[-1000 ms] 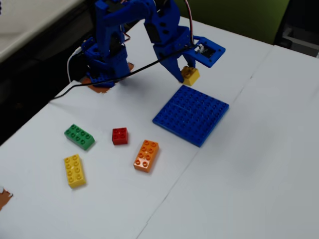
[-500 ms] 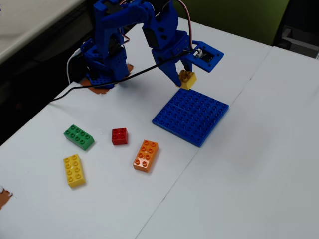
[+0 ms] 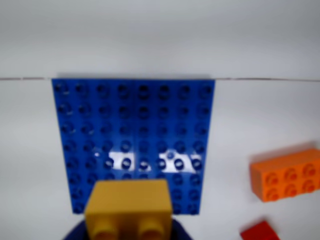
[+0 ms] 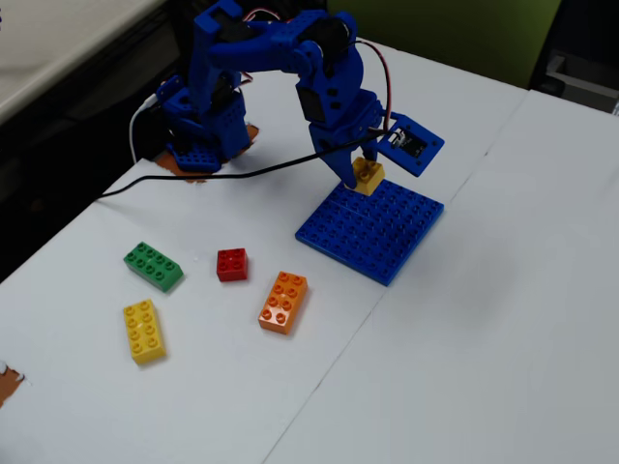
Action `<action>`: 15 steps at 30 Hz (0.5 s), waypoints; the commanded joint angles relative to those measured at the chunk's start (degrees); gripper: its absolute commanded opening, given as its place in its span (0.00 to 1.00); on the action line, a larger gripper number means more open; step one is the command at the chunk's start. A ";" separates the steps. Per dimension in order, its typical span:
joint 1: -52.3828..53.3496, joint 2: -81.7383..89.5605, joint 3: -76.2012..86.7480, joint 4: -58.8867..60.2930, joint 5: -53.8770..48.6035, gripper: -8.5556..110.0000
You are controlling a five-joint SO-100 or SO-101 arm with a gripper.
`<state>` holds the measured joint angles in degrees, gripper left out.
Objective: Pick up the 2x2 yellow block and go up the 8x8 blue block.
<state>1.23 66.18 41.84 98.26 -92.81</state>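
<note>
The 2x2 yellow block (image 4: 368, 176) is held in my blue gripper (image 4: 360, 171), just above the near-arm edge of the 8x8 blue block (image 4: 372, 230). In the wrist view the yellow block (image 3: 128, 209) fills the bottom centre between the dark blue jaws, which are shut on it, and the blue baseplate (image 3: 135, 130) lies flat beyond it. I cannot tell whether the block touches the plate.
On the white table to the left in the fixed view lie an orange brick (image 4: 283, 302), a red brick (image 4: 232, 264), a green brick (image 4: 153, 266) and a long yellow brick (image 4: 143, 331). The orange brick (image 3: 287, 175) and red brick (image 3: 260, 232) show at the wrist view's right.
</note>
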 commanded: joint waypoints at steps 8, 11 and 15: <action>-1.41 -1.67 -1.14 -0.79 0.88 0.07; -1.58 -1.93 -1.23 -0.88 0.97 0.07; -1.67 -1.93 -2.02 -0.53 1.32 0.07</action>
<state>0.26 63.54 41.84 98.00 -91.85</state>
